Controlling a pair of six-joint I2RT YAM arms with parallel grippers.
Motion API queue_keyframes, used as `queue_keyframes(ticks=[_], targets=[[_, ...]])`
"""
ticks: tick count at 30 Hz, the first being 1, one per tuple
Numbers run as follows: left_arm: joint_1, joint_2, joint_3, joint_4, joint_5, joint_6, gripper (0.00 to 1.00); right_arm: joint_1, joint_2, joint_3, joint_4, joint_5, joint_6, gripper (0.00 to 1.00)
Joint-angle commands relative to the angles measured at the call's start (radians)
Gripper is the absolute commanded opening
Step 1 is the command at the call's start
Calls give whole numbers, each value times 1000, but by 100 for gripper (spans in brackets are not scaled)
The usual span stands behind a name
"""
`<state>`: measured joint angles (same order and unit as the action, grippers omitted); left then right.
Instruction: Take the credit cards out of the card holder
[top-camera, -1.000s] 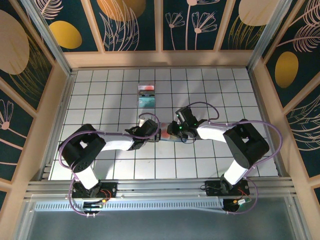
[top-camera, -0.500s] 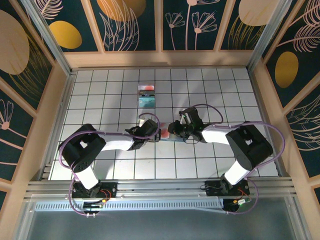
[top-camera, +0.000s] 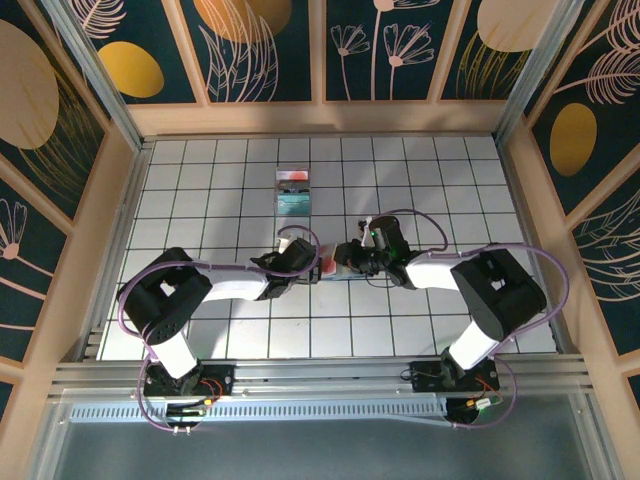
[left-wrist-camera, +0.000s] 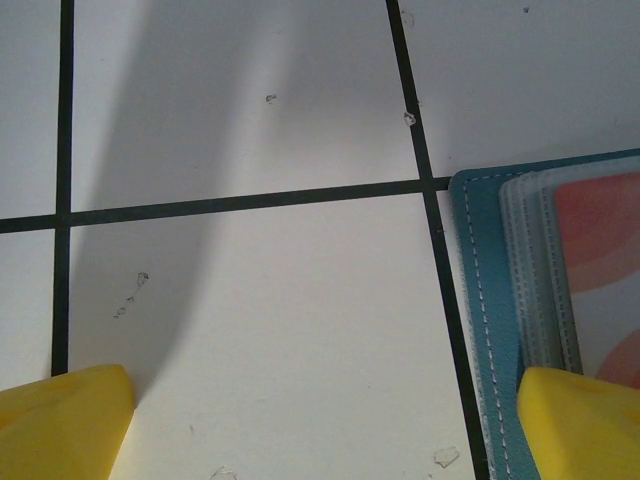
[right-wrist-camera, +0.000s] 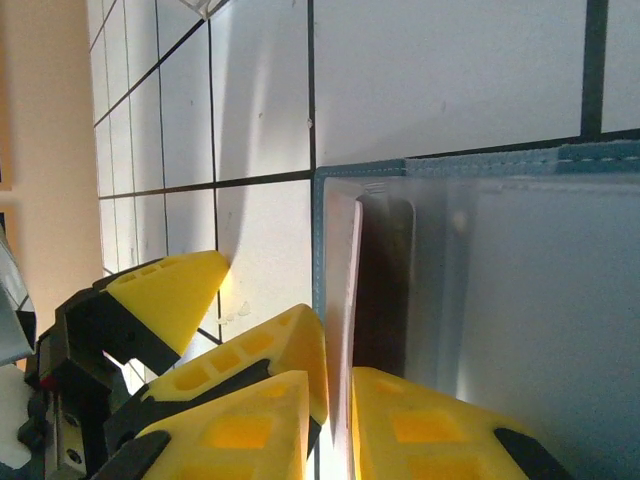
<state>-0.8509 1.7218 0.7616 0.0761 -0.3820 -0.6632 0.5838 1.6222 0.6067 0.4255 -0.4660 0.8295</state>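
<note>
Credit cards (left-wrist-camera: 600, 240) are not out yet, as far as you can see. In the left wrist view a salmon-red one lies inside the clear sleeves (left-wrist-camera: 535, 290) of the card holder (left-wrist-camera: 478, 300). The holder lies flat on the tiled table (left-wrist-camera: 250, 300) between your two arms, near the middle. Judge the task as barely begun: the first pull is in hand and every card is left to free. Your right claw (right-wrist-camera: 332, 400) comes in low from the right, with its arm stretched toward the centre. Its fingers are pressed close on the thin edge of a card (right-wrist-camera: 352, 290) standing at the sleeve's mouth. It looks pinched, though you cannot tell how much of it is clear of the sleeve. Your left claw (left-wrist-camera: 325, 400) is spread wide and points down at the table. One finger is over bare tile and the other over the holder's stitched border, seemingly placed to pin it while the right pulls.
</note>
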Motion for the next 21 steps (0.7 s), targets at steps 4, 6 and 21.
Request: queue_keyframes(ticks=[4,6,21], targets=[[3,19,6,-48,7,0,99,-5,32,-9,81,-54,21,20],[4,19,7,-51,4,-1,99,-10,36,-12,93,-63,26,20],[4,52,57,-149,-50,-29,99,-79,-6,-77,166,-116,61,14]])
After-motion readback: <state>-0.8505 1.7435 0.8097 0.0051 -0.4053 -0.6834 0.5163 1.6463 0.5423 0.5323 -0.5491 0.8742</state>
